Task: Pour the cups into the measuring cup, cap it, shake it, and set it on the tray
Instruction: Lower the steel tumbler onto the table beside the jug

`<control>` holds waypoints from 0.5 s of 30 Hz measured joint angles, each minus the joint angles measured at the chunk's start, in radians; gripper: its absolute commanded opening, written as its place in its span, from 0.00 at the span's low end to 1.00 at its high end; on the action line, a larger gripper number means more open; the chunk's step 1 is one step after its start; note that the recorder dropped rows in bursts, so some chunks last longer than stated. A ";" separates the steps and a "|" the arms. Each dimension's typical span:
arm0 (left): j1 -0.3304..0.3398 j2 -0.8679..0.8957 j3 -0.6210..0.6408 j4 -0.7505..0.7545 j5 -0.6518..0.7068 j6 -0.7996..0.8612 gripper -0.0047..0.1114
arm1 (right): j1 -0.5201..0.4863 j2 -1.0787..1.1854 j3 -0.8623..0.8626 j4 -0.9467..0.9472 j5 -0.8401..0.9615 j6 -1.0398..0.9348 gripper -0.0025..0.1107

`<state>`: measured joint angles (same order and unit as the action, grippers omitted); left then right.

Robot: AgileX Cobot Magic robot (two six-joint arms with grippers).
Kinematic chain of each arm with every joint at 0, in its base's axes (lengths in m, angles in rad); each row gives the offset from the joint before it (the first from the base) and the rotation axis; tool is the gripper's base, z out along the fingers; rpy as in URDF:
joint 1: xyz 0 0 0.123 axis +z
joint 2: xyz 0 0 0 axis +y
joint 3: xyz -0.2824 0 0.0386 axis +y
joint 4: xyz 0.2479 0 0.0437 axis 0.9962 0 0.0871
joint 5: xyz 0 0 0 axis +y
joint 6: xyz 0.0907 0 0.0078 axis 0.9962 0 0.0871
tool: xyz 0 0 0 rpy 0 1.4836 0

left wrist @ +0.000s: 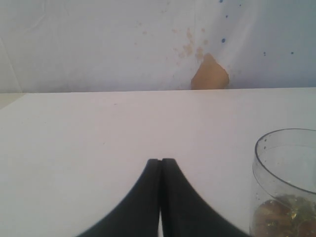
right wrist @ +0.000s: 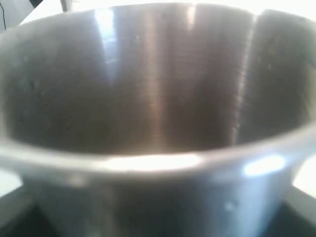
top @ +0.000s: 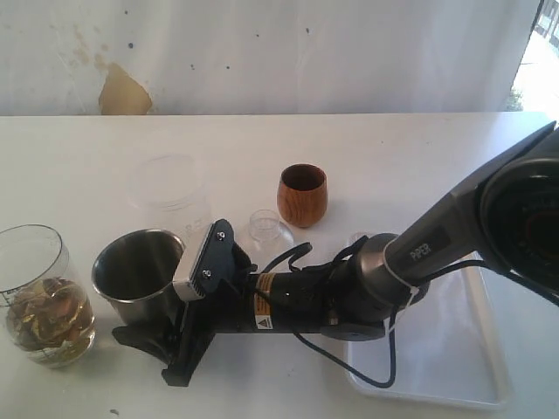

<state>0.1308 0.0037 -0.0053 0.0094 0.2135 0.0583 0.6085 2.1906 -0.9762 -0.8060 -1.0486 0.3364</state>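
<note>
Far left on the table point(top: 393, 148) stands the measuring cup point(top: 39, 292), upright, with brownish bits lying in the bottom. The left pincer point(left wrist: 160, 163) sits just beside it, fingers pressed flat together, nothing between them. Next along, the steel tumbler point(top: 135, 272) is upright near the measuring cup but not touching it. The right pincer point(top: 140, 325) has reached across the middle and has it, jaws spread wide against either side of the body, the rim filling the wrist view. Behind the tumbler is a frosted cup point(top: 166, 188), then a small clear lid point(top: 266, 225) lying on the table. The wooden cup point(top: 303, 195) is upright just beside the lid. Far right, the tray point(top: 472, 367) lies flat, the right arm passing over its back left corner.
</note>
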 measured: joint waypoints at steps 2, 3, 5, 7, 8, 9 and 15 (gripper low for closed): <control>0.000 0.000 0.000 0.000 0.000 0.000 0.04 | 0.000 0.002 -0.002 0.000 0.002 -0.007 0.02; 0.000 0.000 0.000 0.000 0.000 0.000 0.04 | 0.000 0.002 -0.004 0.000 0.007 -0.010 0.02; 0.000 0.000 0.000 0.000 0.000 0.000 0.04 | 0.000 0.002 -0.004 0.000 0.015 -0.012 0.02; 0.000 0.000 0.000 0.000 0.000 0.000 0.04 | 0.000 0.002 -0.004 0.000 0.024 -0.015 0.04; 0.000 0.000 0.000 0.000 0.000 0.000 0.04 | 0.000 0.002 -0.004 0.000 0.025 -0.015 0.06; 0.000 0.000 0.000 0.000 0.000 0.000 0.04 | 0.000 0.002 -0.004 0.000 0.027 -0.015 0.10; 0.000 0.000 0.000 0.000 0.000 0.000 0.04 | 0.000 0.002 -0.004 0.000 0.043 -0.015 0.39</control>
<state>0.1308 0.0037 -0.0053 0.0094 0.2135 0.0583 0.6085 2.1925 -0.9803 -0.8060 -1.0059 0.3213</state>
